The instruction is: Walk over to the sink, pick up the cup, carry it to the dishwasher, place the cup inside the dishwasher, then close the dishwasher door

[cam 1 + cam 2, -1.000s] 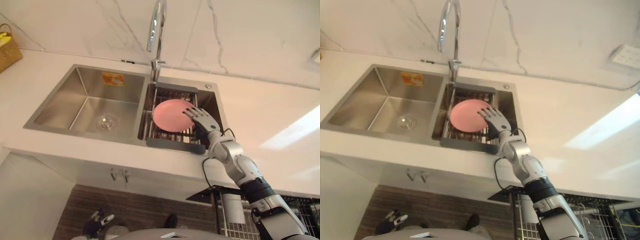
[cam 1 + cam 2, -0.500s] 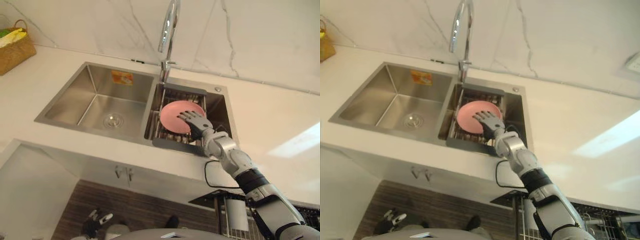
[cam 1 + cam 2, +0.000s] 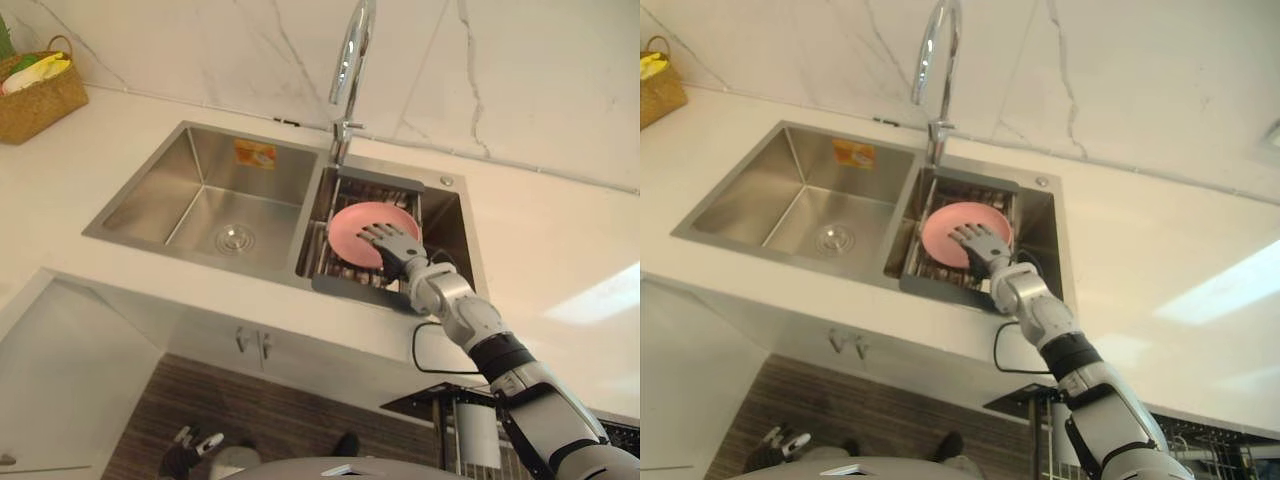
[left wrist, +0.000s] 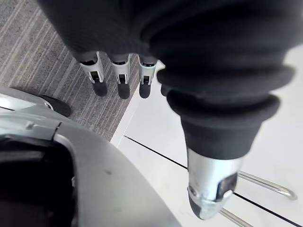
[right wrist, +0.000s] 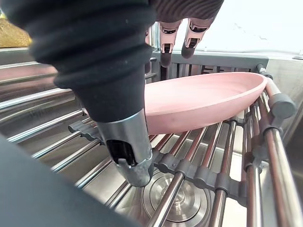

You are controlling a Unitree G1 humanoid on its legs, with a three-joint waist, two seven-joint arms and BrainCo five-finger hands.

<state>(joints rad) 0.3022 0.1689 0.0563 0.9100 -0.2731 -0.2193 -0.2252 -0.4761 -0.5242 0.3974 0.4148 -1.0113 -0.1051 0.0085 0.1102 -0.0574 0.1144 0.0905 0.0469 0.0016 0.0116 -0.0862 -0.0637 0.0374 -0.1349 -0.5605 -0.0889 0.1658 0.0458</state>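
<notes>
**A:** Where is the cup?

**B:** I see no cup. A shallow pink dish (image 5: 203, 97) rests on the steel-barred drying rack (image 5: 281, 101), in the right basin of the stainless double sink (image 3: 200, 190) set in the white counter (image 3: 560, 240).

**A:** And the right hand (image 3: 388, 243)?

**B:** Open. Its fingers (image 5: 189, 28) are spread over the dish, the thumb is low at the near edge, and nothing is gripped. The left hand (image 4: 120, 78) hangs relaxed and empty at the robot's side.

**A:** So this is the pick-up step?

**B:** I'd judge so. Next, fingers and thumb must close on the rim, then lift the dish clear of the rack.
</notes>
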